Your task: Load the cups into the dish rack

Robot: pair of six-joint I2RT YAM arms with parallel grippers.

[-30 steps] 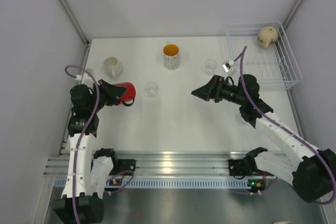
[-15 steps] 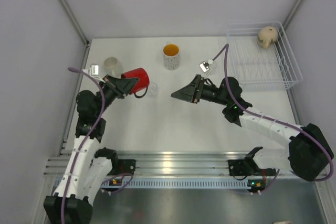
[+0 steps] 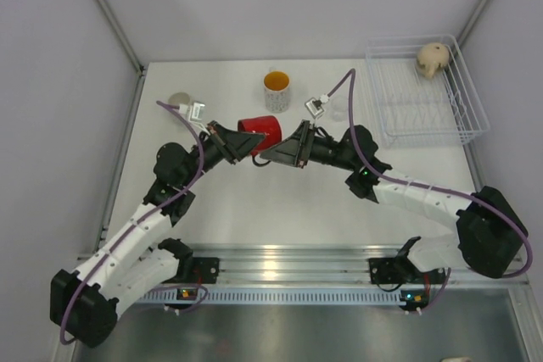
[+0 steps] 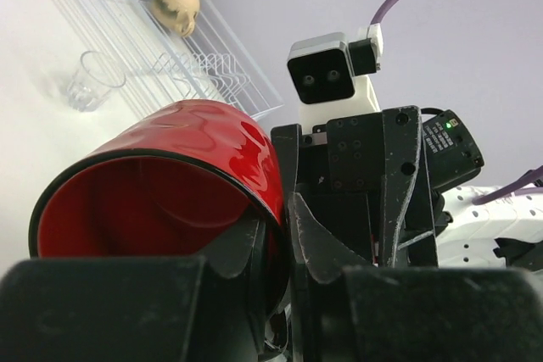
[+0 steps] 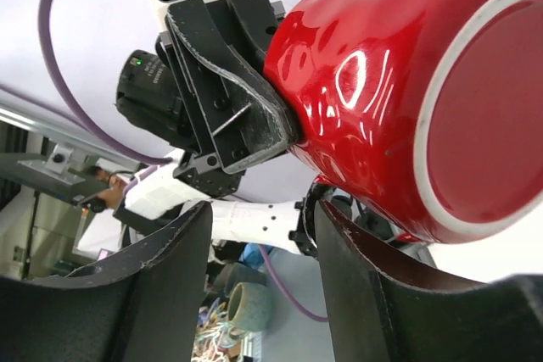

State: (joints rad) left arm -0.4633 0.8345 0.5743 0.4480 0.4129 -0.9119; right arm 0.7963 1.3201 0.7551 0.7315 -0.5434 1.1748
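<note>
White mug [image 3: 180, 100] at far left. Left claw [image 3: 235, 142] clamps red cup [image 3: 260, 130] by its rim, cup tipped sideways over mid-counter [image 3: 254, 209]. Right claw [image 3: 276, 152], jaws apart, just beside cup base. Speckled mug [image 3: 277, 91] stands behind. Glass tumbler [image 3: 340, 110], then dish rack [image 3: 462, 118] holding beige mug [image 3: 433, 58].

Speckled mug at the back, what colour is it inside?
Orange inside the speckled mug, clearest in the top external view.

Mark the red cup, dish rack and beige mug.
red cup [image 3: 261, 127], top view, its side wall.
dish rack [image 3: 417, 101], top view, bare wire floor.
beige mug [image 3: 433, 58], top view, its body.
</note>
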